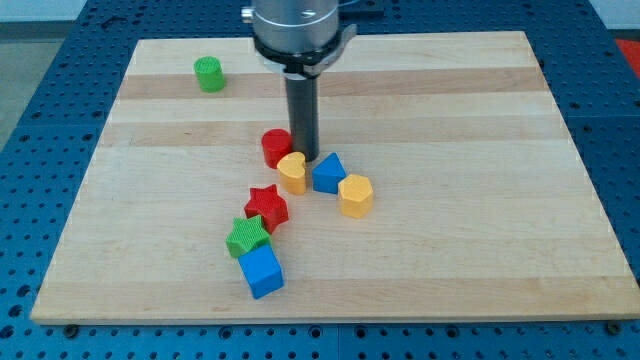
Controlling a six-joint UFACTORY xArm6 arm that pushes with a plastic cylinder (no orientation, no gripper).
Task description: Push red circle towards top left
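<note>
The red circle (274, 147) sits near the middle of the wooden board (450, 230). My tip (304, 159) stands just to its right, close to or touching its right side. A yellow heart block (292, 173) lies right below my tip, touching the red circle's lower right. A blue triangle-like block (328, 173) is to the right of the yellow heart.
A yellow hexagon (355, 195) lies right of the blue triangle. A red star (266, 207), a green star (246, 237) and a blue cube (261, 270) form a line toward the view's bottom. A green cylinder (209, 74) stands at the top left.
</note>
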